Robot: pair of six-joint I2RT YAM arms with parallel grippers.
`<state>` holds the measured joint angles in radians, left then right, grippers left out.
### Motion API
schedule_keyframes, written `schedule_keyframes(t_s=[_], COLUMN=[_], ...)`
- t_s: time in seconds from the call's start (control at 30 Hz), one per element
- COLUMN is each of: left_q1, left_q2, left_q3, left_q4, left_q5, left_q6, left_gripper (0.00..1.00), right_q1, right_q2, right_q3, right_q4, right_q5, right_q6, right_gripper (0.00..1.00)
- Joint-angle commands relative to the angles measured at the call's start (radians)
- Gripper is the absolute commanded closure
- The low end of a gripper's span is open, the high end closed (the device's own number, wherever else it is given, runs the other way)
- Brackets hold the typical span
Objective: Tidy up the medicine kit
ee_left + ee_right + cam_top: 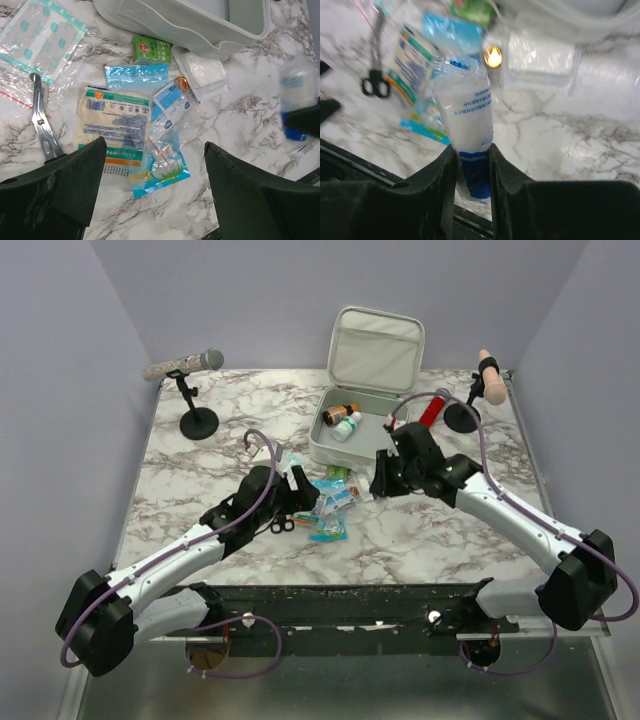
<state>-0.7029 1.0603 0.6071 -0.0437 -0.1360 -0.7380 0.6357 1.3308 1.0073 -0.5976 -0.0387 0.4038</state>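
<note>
Though the top view hides it, right gripper pinches packet

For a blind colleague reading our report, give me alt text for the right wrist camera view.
The right gripper pinches a clear packet with a blue end and white contents over the marble table. Blurred behind it lie scissors at left, other packets, and the medicine kit edge at top.

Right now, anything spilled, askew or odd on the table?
No damage visible, but the medicine kit lies open with bottles inside, while sachets, a green box and scissors lie scattered on the marble in front of it. The right hand pinches one clear sachet by its blue end.
</note>
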Motion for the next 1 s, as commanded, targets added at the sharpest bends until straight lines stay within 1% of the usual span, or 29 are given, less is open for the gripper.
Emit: schedule_keyframes(t_s=[0.0, 0.07, 0.23, 0.37, 0.43, 0.63, 0.87, 0.97], left_q1=[-0.007, -0.007, -0.006, -0.007, -0.006, -0.006, -0.004, -0.004], left_q2=[-0.059, -0.078, -0.109, -0.125, -0.128, -0.118, -0.106, -0.108], left_q3=[-0.020, -0.026, -0.015, -0.010, -0.010, -0.009, -0.001, 0.002], left_q4=[-0.016, -0.021, -0.065, -0.087, -0.094, -0.111, -0.142, -0.163], left_q5=[-0.062, -0.082, -0.123, -0.142, -0.142, -0.157, -0.194, -0.232], left_q6=[-0.017, -0.020, -0.020, -0.011, -0.001, 0.009, 0.011, 0.014], left_gripper=[0.10, 0.10, 0.10, 0.10, 0.10, 0.10, 0.09, 0.09], right_q1=[-0.022, -0.063, -0.174, -0.209, -0.212, -0.235, -0.258, -0.266], right_q2=[-0.013, 0.054, 0.376, 0.600, 0.668, 0.768, 0.948, 0.999], right_q3=[0.190, 0.273, 0.571, 0.743, 0.804, 0.827, 0.990, 1.025], right_q4=[0.019, 0.064, 0.052, 0.039, 0.018, 0.056, -0.014, -0.033], right_q5=[0.115, 0.111, 0.083, 0.080, 0.095, 0.100, 0.089, 0.088], right_q6=[0.104, 0.150, 0.220, 0.247, 0.250, 0.293, 0.343, 0.357], right_gripper=[0.69, 0.68, 0.69, 0.70, 0.70, 0.70, 0.71, 0.71])
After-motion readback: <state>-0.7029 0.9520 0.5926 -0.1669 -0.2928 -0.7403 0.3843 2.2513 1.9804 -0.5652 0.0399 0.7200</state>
